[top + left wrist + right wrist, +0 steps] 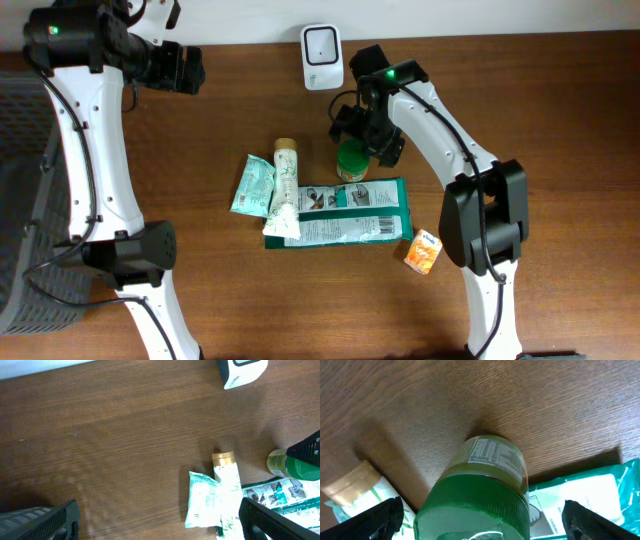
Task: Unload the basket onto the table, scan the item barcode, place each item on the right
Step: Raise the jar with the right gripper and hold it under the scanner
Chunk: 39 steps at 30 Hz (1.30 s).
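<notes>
Green jar upright, between wide right jaws

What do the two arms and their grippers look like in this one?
The left arm and right arm both have white links, black joints, thin black cables alongside, and a small green light on a black joint. The left gripper and right gripper have black fingers.

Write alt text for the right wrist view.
A green-lidded jar stands on the wooden table, between the open fingers of the right gripper, neither touching it. A cream-capped tube lies lower left, a green-and-white pack lower right.
</notes>
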### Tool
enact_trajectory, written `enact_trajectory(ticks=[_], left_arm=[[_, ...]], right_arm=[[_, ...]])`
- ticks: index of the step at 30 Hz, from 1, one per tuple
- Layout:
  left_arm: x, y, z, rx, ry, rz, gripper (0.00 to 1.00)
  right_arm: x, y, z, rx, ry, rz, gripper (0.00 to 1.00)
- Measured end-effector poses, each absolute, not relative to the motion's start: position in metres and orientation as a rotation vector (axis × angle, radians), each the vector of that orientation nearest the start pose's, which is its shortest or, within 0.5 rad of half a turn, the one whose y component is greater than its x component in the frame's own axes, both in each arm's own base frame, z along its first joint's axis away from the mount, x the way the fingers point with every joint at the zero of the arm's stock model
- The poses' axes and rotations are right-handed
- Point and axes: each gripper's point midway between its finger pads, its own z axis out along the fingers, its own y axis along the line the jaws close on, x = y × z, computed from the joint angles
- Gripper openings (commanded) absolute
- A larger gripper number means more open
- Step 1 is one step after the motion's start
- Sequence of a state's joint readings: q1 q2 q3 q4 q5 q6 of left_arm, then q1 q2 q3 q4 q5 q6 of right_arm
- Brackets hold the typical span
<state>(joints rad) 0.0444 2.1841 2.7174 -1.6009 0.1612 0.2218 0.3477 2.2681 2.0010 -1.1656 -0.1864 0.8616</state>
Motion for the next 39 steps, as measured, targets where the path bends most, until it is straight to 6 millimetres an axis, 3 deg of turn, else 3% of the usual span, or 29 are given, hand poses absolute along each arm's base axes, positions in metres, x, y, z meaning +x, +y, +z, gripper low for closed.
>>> enact_trajectory(ticks=[9, 18, 21, 25, 28, 31, 33, 36, 39], left_arm=[[0.471, -0.007, 0.292, 0.286, 2.604, -0.12, 0.99], [0.471, -0.007, 0.292, 0.286, 2.605, -0.121, 0.99], [0.471, -0.007, 0.292, 0.286, 2.605, -0.12, 0.99], [0.471, -0.007, 0.292, 0.286, 2.605, -0.12, 0.99], [0.471, -0.007, 0.292, 0.286, 2.604, -0.121, 0.99], [0.471, -0.007, 0.292, 0.286, 2.604, -0.12, 0.99], [0.471, -0.007, 0.292, 0.286, 2.604, -0.12, 0.99], [0.471, -0.007, 0.292, 0.286, 2.604, -0.12, 0.99], [0.471, -0.007, 0.292, 0.286, 2.604, -0.121, 0.99]], right_arm=[[0.42, 0.197, 0.044, 0.95, 3.023, 0.323, 0.84], [0.421, 0.205, 0.045, 0.822, 3.054, 0.397, 0.76], [0.421, 0.206, 0.045, 0.771, 3.066, 0.401, 0.67], [0.42, 0.204, 0.049, 0.669, 3.084, 0.382, 0.67], [0.431, 0.199, 0.05, 0.63, 3.04, 0.341, 0.67], [0.445, 0.191, 0.05, 0.477, 2.993, 0.268, 0.67], [0.451, 0.189, 0.051, 0.254, 2.979, 0.231, 0.67], [0.446, 0.186, 0.05, -0.094, 2.996, 0.184, 0.68], [0.436, 0.182, 0.048, -0.27, 3.021, 0.153, 0.76]])
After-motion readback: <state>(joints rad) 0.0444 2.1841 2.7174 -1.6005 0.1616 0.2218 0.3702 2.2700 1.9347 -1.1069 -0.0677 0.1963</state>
